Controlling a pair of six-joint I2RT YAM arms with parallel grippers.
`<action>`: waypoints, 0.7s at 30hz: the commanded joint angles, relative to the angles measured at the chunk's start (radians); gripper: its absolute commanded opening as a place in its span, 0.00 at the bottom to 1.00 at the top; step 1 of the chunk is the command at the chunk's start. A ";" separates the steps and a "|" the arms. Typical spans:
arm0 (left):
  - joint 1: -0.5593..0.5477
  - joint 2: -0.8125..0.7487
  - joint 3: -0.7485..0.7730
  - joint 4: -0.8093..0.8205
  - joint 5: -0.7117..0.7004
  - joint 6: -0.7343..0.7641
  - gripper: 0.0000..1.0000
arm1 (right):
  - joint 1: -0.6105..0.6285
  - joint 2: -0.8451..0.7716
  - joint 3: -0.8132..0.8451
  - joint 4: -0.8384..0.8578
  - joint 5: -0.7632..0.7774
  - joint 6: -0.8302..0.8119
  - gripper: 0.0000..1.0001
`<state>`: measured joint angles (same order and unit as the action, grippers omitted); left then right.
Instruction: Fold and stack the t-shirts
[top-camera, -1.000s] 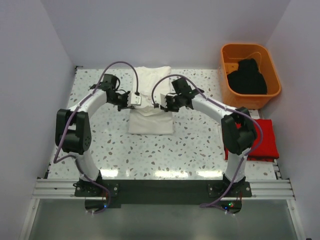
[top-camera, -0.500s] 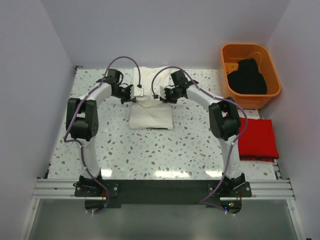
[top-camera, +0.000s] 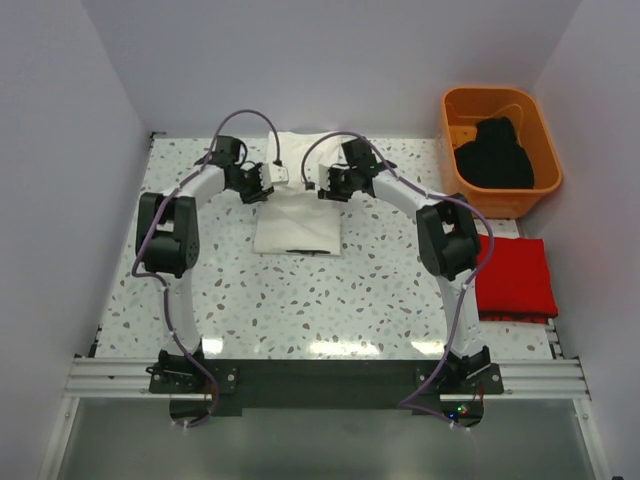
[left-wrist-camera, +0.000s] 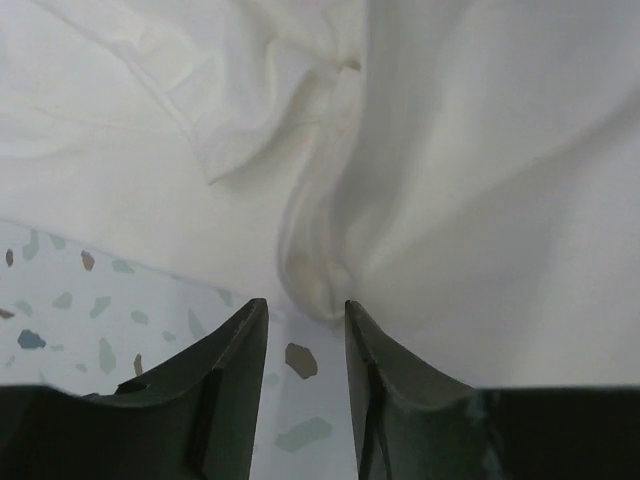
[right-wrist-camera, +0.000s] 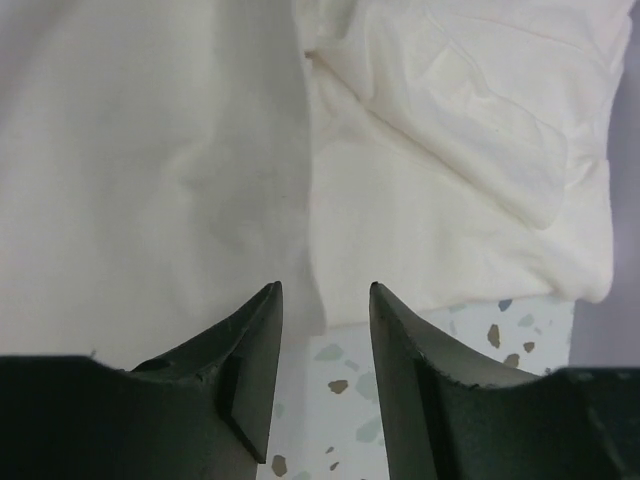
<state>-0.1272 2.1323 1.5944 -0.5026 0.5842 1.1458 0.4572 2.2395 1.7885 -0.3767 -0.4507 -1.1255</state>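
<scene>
The white t-shirt (top-camera: 298, 222) lies partly folded at the middle back of the table; it fills the left wrist view (left-wrist-camera: 450, 150) and the right wrist view (right-wrist-camera: 150, 150). My left gripper (top-camera: 270, 182) is open at the shirt's left edge, jaws apart over bare table just short of a cloth fold (left-wrist-camera: 305, 302). My right gripper (top-camera: 320, 186) is open at the shirt's right edge, nothing between its jaws (right-wrist-camera: 325, 285). The red t-shirt (top-camera: 515, 278) lies folded at the right. The black t-shirt (top-camera: 495, 155) sits crumpled in the tub.
The orange plastic tub (top-camera: 500, 202) stands at the back right corner. The speckled table (top-camera: 330, 300) is walled on the left, back and right. Both arms arch over the table's middle, elbows near the side edges.
Both grippers have moved toward the back of the table along the white shirt. The shirt's near edge sits a little farther back than before.
</scene>
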 joint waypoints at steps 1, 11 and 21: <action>0.053 -0.026 0.052 0.142 -0.084 -0.218 0.43 | -0.005 -0.046 0.002 0.169 0.088 0.084 0.45; 0.127 -0.314 -0.245 0.162 0.057 -0.385 0.60 | -0.012 -0.260 -0.069 -0.052 0.023 0.259 0.40; -0.009 -0.514 -0.568 0.042 0.138 -0.040 0.56 | 0.113 -0.343 -0.319 -0.217 -0.051 0.233 0.27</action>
<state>-0.0971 1.6650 1.0996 -0.4335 0.6971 0.9661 0.5274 1.9064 1.5578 -0.5350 -0.4644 -0.8829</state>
